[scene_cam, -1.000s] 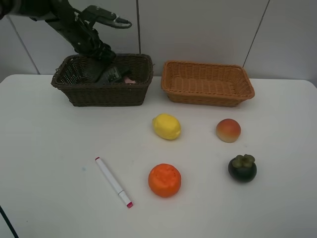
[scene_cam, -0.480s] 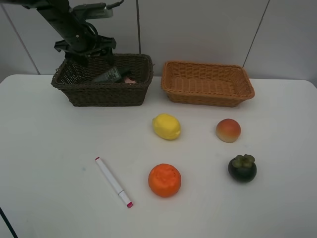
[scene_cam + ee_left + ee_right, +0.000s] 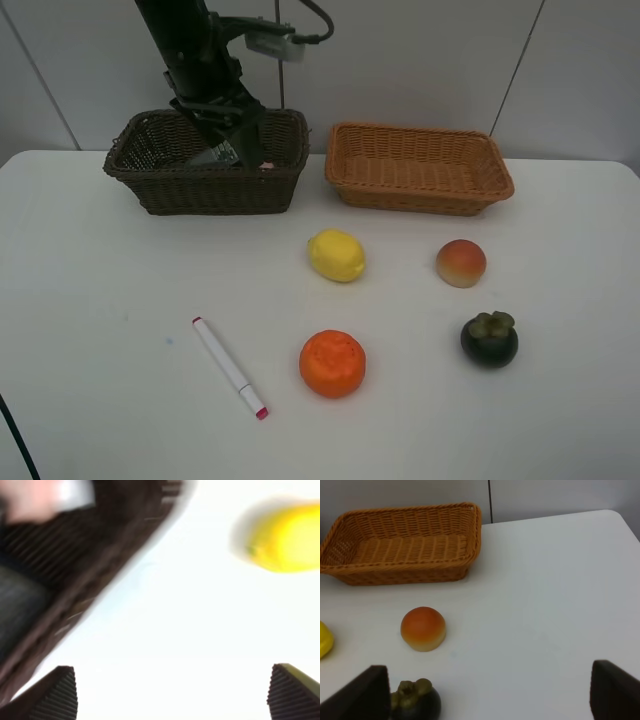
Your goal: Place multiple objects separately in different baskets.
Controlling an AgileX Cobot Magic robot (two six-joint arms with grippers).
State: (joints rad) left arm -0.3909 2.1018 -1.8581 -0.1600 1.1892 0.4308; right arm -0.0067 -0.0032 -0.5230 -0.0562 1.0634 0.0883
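The left gripper [image 3: 175, 695] is swinging rightward across the deep dark brown wicker basket [image 3: 200, 190], jaws gaping wide and empty, with the rounded yellow lemon [image 3: 287, 540] lying ahead of it. The right gripper [image 3: 490, 695] is hanging wide open beside the dark round mangosteen [image 3: 415, 700].

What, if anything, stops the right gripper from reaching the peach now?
Probably yes, nothing stops it: the peach lies free on the white table, apart from the mangosteen and the tan basket, and the right gripper is open.
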